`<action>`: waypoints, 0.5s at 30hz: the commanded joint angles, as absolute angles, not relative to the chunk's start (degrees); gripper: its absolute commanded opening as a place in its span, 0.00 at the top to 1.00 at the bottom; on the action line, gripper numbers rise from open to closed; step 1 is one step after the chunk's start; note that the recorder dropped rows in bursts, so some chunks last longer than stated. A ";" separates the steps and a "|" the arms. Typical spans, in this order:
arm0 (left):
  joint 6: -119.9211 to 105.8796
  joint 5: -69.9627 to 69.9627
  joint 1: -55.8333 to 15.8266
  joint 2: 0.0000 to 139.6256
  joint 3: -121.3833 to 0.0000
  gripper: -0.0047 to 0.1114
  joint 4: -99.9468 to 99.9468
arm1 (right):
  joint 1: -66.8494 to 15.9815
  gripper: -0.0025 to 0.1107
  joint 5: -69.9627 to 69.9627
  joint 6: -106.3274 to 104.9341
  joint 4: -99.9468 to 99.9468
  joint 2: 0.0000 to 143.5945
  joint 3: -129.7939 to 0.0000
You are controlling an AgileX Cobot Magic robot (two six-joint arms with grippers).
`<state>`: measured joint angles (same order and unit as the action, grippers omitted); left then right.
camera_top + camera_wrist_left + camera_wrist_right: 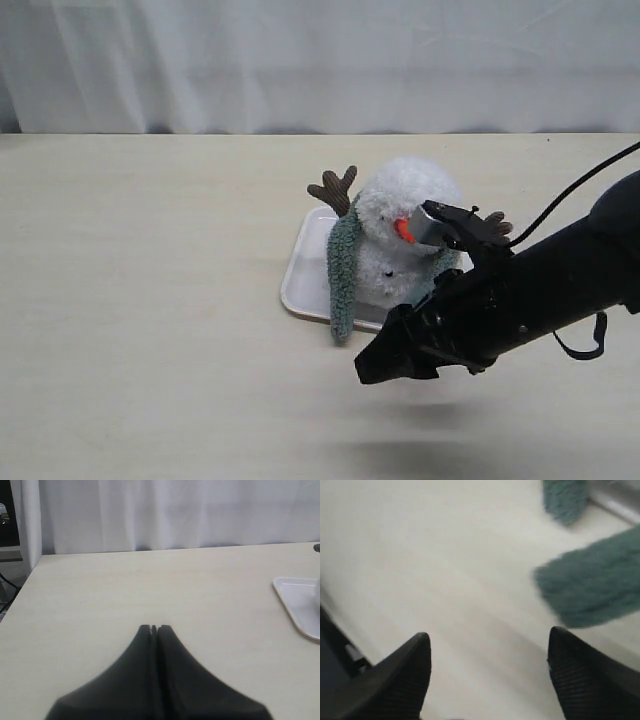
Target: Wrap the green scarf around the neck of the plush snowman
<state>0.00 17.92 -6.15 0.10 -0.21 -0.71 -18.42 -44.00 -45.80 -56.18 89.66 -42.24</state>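
Note:
The plush snowman (400, 195) sits on a white tray (305, 270) at the table's middle. The green scarf (342, 275) hangs from neck height down the snowman's own right side to the table, and a bit of green shows on the other side behind my right arm. That arm hides most of the neck. My right gripper (378, 365) points down-left in front of the tray, open and empty. In the right wrist view the gripper (487, 640) stands wide over bare table, with a scarf end (592, 582) lying just beyond one fingertip. My left gripper (154, 628) is shut on nothing, far from the tray (300, 602).
A white curtain (320, 60) hangs behind the table's far edge. A second green scarf end (565, 497) lies beside the tray rim (615, 502) in the right wrist view. A black cable (570, 195) loops off my right arm.

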 commanded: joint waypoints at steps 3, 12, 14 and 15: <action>0.00 17.40 -6.05 0.00 0.00 0.96 -0.78 | -18.13 0.42 -53.91 -46.32 -56.17 83.50 -42.58; 0.00 17.40 -6.05 0.00 0.00 0.96 -0.78 | -18.13 0.60 -52.49 -54.85 -61.84 67.59 -42.58; 0.00 17.40 -6.05 0.00 0.00 0.96 -0.78 | -18.13 0.67 -51.73 -54.85 -61.84 63.63 -42.58; 0.00 17.40 -6.05 0.00 0.00 0.96 -0.78 | -18.13 0.71 -51.62 -54.98 -61.84 61.75 -42.58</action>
